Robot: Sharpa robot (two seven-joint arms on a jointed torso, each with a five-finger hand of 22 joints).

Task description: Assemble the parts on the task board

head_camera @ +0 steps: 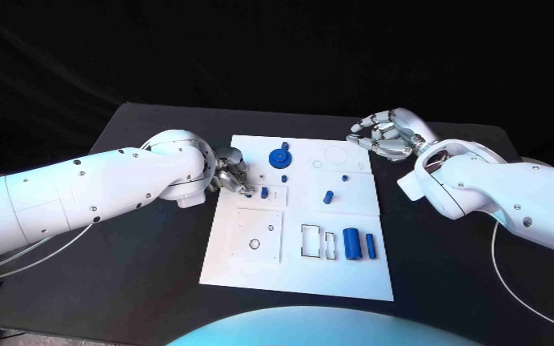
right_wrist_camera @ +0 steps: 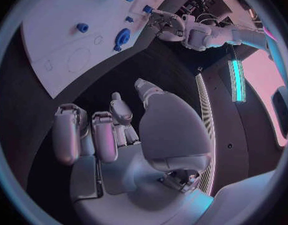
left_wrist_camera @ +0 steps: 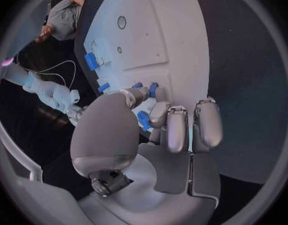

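My left hand (head_camera: pixel 230 175) sits at the left edge of the flat white rectangular task board (head_camera: pixel 242 270), fingers curled in around a small blue plastic part (left_wrist_camera: pixel 144 120); my left wrist view shows that piece pinched between thumb and fingers, so I record it as held. Just beyond the fingertips a short blue peg (head_camera: pixel 264 193) stands in the board, and I judge the step in hand to be seating a piece at this left-side station. The next move is to open the fingers and let go of the part. The held part's long axis I cannot tell; my fingers cover most of it. My right hand (head_camera: pixel 384 135) hovers off the board's far right corner, fingers loosely curled and holding nothing. Two blue cylinders (head_camera: pixel 360 244) lie side by side near the board's near right, long axes running away from me; a blue round gear-like disc (head_camera: pixel 279 156) sits near the far edge.
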